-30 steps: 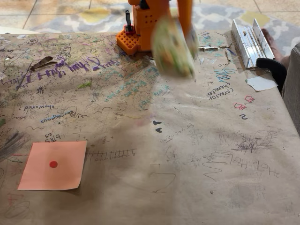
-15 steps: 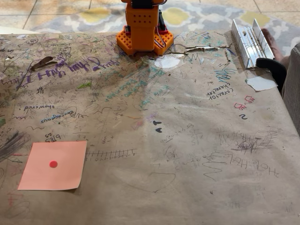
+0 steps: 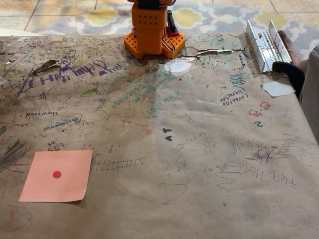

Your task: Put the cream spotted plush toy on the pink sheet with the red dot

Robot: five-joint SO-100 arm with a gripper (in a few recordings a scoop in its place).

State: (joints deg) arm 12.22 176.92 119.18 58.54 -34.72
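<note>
Scribbled brown table (image 3: 199, 149), patterned rug (image 3: 99, 17)

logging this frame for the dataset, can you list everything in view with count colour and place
pink sheet with the red dot: 1, salmon pink, lying flat at lower left of the table, nothing on it
white paper scrap: 1, white, right edge of the table
pale round patch: 1, whitish, just in front of the robot base
metal rail: 1, silver, upper right corner
dark padded thing: 1, black, right edge, partly cut off
table cover: 1, brown paper, full of scribbles
patterned rug: 1, grey and yellow, behind the table
robot base: 1, orange, top centre
</note>
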